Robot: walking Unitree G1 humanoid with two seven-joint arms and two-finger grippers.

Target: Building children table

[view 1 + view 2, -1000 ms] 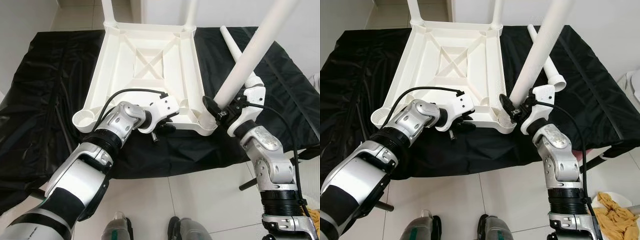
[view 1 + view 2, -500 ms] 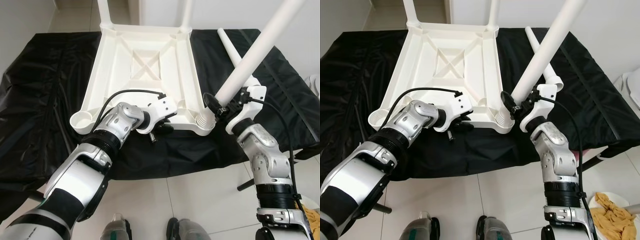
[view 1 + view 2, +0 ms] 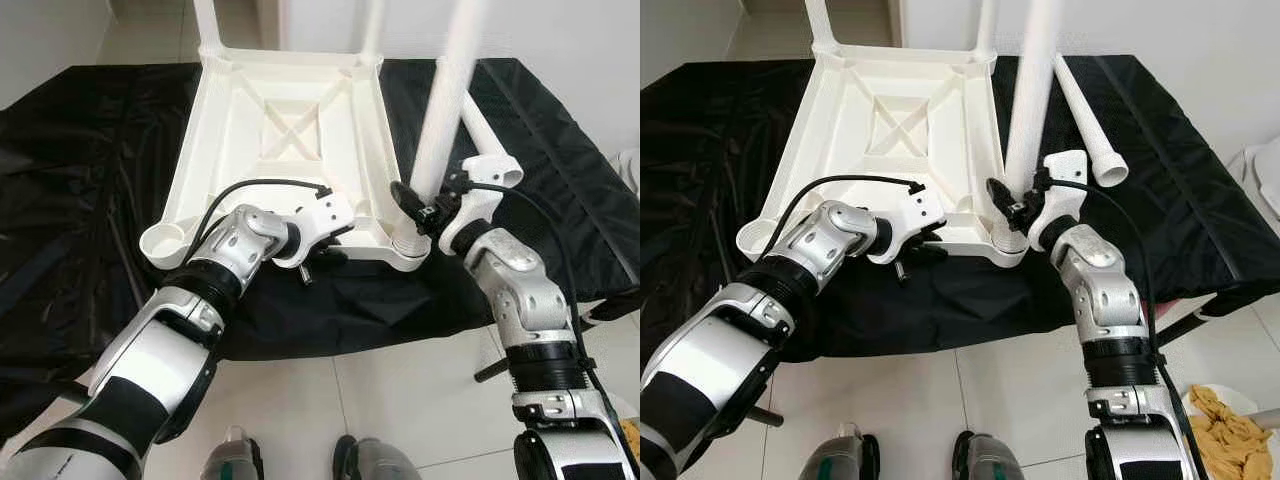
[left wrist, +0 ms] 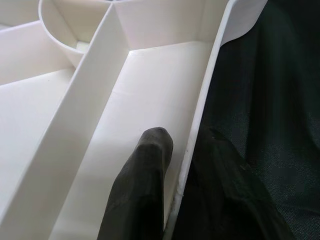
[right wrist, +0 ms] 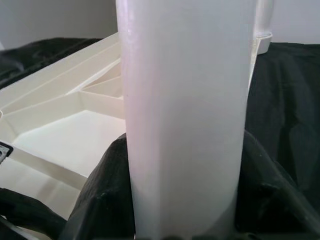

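Left eye view: a black sheet (image 3: 90,150) is spread over the table, and an upturned white tabletop (image 3: 290,140) lies on it, underside up, with two legs already standing at its far corners at 12 o'clock. At the near right corner, toward 4 o'clock, a white leg (image 3: 440,110) is held nearly upright over the corner socket (image 3: 410,245), its lower end clamped between the fingers of the right claw (image 3: 415,212). A loose leg (image 3: 1085,115) lies on the sheet at 2 o'clock. The left claw (image 3: 325,255) is closed on the near rim of the tabletop at 6 o'clock, one finger (image 4: 142,185) inside the rim and the other outside. An empty socket (image 3: 165,240) is seen at 8 o'clock.
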